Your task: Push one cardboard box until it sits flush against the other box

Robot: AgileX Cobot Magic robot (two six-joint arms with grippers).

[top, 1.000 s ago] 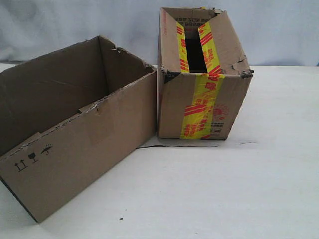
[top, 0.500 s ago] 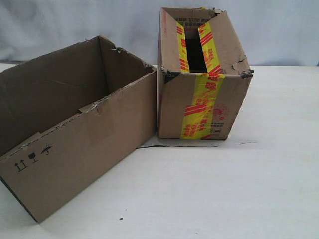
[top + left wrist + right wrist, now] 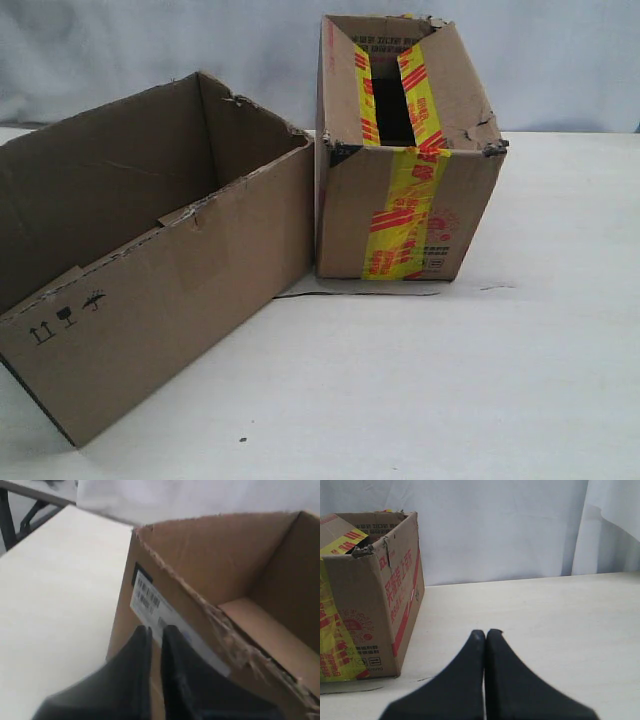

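The plain cardboard box (image 3: 150,290) lies open-topped on the left of the exterior view, turned at an angle. Its far corner meets the other box (image 3: 405,205), banded in yellow and red tape, and a wedge of table shows between their near sides. Neither gripper shows in the exterior view. In the left wrist view my left gripper (image 3: 156,630) is shut, its tips at the end wall of the cardboard box (image 3: 210,570) by the white barcode label (image 3: 150,597). My right gripper (image 3: 486,632) is shut over bare table, off to one side of the other box (image 3: 370,590).
The white table (image 3: 450,380) runs to the front and right of the boxes. A pale curtain (image 3: 520,525) hangs behind. Dark table legs (image 3: 10,517) stand beyond the table edge in the left wrist view. A thin dark line marks the table along the taped box's front.
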